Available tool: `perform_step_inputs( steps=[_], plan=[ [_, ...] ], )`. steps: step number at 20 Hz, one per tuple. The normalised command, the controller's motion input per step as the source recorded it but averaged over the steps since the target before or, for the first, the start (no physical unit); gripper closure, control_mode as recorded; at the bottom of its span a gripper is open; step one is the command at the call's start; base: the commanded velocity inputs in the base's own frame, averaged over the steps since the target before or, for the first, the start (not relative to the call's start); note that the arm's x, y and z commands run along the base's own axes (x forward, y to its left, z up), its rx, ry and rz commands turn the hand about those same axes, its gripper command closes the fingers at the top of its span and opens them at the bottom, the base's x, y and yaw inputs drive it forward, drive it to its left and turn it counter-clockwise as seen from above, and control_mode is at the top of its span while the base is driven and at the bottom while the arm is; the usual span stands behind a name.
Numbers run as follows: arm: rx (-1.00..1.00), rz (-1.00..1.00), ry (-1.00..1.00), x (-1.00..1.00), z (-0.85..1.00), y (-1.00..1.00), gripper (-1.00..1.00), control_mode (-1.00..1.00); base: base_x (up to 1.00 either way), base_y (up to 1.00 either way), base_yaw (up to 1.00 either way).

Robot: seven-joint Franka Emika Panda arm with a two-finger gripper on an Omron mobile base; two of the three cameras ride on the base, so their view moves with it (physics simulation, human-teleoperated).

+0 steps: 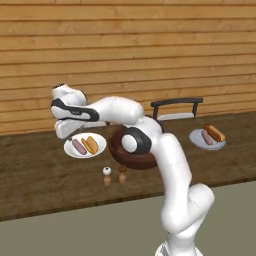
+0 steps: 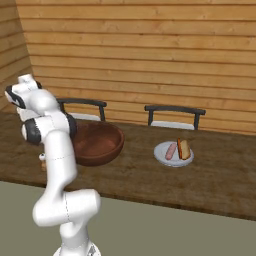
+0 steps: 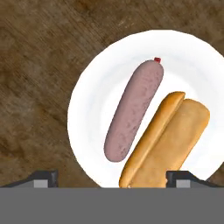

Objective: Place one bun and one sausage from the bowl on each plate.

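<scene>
Two round white plates [image 1: 71, 149] [image 1: 196, 139] each hold one pink sausage [image 3: 133, 109] and tan bun [image 3: 168, 140]; claw [image 3: 111, 177] released; task looks complete.

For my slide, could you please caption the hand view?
Open jaws above a white plate holding a sausage and a bun side by side.

The arm [image 1: 170, 165] is glossy white, built of rounded, tube-like segments. Dark grey-black bands and round caps mark its joints. The gripper [image 3: 111, 177] has small dark finger tips [image 3: 43, 178].
</scene>
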Motion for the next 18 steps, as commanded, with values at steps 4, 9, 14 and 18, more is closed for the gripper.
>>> perform_step_inputs(
  steps=[4, 9, 14, 18],
  plan=[
    [0.15, 0.00, -0.19, -1.00, 0.33, -0.90, -1.00, -1.00, 0.00, 0.00, 0.00],
    [0.27, 0.01, -0.15, -0.90, 0.17, -1.00, -1.00, -1.00, 0.00, 0.00, 0.00],
    [0.33, 0.00, -0.14, -0.79, 0.37, -0.97, -1.00, -1.00, 0.00, 0.00, 0.00],
    [0.22, 0.00, -0.12, -0.66, 0.76, -1.00, -1.00, -1.00, 0.00, 0.00, 0.00]
  ],
)
